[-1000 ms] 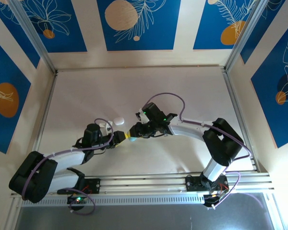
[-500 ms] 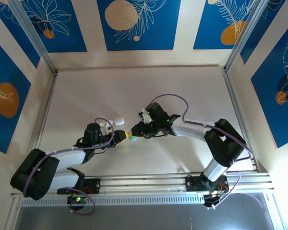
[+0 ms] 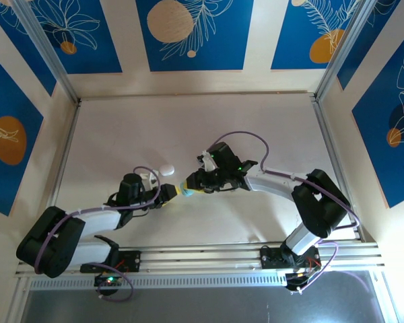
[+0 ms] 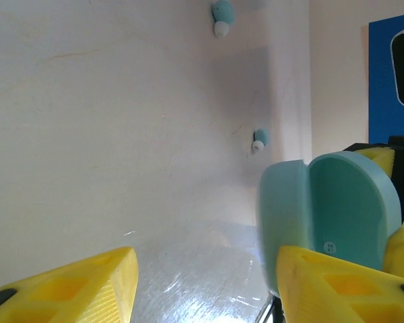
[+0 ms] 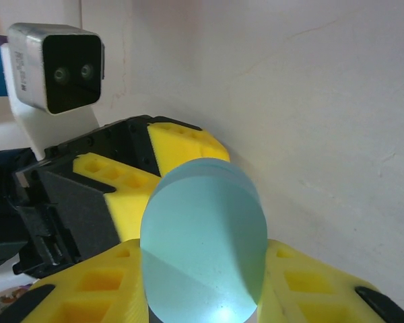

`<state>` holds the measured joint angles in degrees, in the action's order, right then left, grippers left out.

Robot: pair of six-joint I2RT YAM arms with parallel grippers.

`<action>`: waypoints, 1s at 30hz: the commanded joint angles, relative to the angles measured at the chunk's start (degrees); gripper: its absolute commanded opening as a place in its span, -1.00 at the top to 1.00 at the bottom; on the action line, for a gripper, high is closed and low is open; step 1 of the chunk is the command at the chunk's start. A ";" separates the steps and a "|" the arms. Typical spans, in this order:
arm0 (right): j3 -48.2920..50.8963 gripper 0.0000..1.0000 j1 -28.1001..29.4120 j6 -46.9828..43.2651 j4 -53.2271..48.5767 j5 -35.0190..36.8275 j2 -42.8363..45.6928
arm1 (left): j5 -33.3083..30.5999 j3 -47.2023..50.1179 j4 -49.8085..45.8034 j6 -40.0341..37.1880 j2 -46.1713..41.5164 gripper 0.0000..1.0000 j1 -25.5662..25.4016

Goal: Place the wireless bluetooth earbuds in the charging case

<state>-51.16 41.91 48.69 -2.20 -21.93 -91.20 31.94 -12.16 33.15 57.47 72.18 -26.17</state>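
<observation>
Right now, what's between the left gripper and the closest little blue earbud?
Only bare table lies between the left gripper and the nearer blue earbud, as the left wrist view shows. The pale blue case is off to the side.

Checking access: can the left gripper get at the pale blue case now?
Probably yes: the left gripper stands open right beside the pale blue case, which the right gripper holds; nothing between.
</observation>
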 commanded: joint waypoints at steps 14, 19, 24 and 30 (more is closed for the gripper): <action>2.42 0.53 -1.74 0.24 1.75 -2.43 0.48 | 2.32 -4.05 -5.93 -0.28 -7.52 -0.23 -0.30; 2.48 0.53 -1.74 0.67 2.53 -3.22 0.63 | 3.25 -4.10 -2.53 1.08 -4.79 -0.31 -0.28; 3.15 0.54 -1.75 1.26 3.60 -4.34 1.19 | 4.49 -3.83 3.79 3.11 -0.12 -0.31 -0.28; 3.80 0.53 -1.70 1.70 4.30 -5.06 1.73 | 5.23 -3.57 8.92 4.46 4.20 -0.30 -0.31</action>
<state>-48.31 40.36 49.69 1.10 -24.75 -91.18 35.42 -15.25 37.26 61.04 75.40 -26.17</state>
